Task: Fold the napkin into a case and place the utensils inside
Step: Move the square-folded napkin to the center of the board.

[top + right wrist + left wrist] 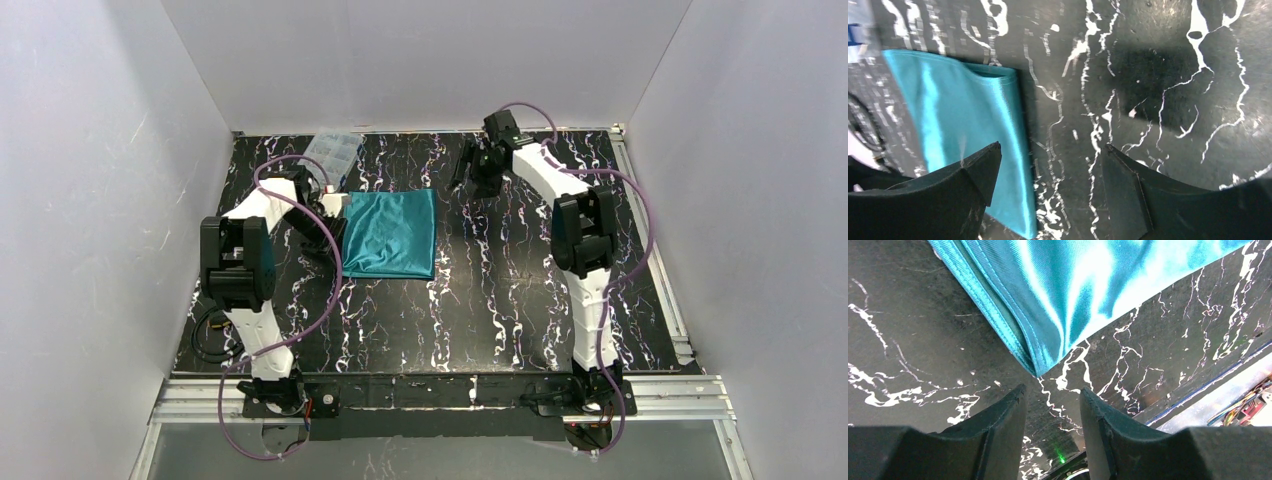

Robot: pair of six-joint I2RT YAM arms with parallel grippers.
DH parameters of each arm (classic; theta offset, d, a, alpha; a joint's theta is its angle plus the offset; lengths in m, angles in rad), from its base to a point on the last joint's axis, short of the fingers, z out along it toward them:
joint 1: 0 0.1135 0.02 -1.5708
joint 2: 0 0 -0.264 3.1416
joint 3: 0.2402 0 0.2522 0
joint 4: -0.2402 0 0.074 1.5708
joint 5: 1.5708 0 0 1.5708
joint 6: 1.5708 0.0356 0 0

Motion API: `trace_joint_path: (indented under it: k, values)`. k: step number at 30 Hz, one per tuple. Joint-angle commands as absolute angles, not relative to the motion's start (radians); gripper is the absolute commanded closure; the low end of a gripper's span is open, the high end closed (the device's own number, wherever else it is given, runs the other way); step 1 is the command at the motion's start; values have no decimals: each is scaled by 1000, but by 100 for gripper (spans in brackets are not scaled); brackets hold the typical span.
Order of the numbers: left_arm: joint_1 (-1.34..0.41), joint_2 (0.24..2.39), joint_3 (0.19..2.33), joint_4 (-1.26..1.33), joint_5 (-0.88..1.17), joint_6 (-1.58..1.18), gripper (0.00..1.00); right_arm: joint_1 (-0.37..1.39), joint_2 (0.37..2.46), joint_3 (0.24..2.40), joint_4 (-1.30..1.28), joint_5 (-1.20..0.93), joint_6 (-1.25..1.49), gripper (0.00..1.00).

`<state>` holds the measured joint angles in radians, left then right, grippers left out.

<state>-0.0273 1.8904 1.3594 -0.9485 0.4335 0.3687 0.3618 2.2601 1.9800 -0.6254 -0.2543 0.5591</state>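
Folded napkin (390,233) flat on table (500,300).
We see left gripper (1052,388) and right gripper (1051,145) parted, empty (right wider).

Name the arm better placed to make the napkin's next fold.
Left, probably: the left gripper sits open right at the napkin's folded corner, while the right gripper, also open, hangs over bare table beside its edge.

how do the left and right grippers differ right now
Opening: the left gripper has its jaws only narrowly apart; the right gripper has them spread wide.
Place: the left gripper points at a corner of the napkin just ahead of its fingertips; the right gripper is by the napkin's right edge, mostly over the table.
Shared: both hold nothing.
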Motion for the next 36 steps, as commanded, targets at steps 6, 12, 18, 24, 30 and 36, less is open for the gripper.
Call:
trace_joint_path:
  k: [6,12,18,24,30,36]
  values:
    - [-35,1912,1360,-960,456,356,59,406,2376,1977,-535,-359,563,24]
    - [-36,1916,1331,-935,419,374,63,412,2405,1933,-383,-438,669,29]
    - [-36,1909,1316,-918,395,388,66,445,2457,1972,-372,-428,699,45]
    - [-37,1897,1306,-912,385,398,66,455,2460,1955,-345,-400,723,81]
    - [-38,1883,1298,-919,395,415,68,448,2391,1893,-357,-362,687,99]
    - [-70,1867,1285,-970,440,466,71,413,2227,1655,-353,-356,632,99]
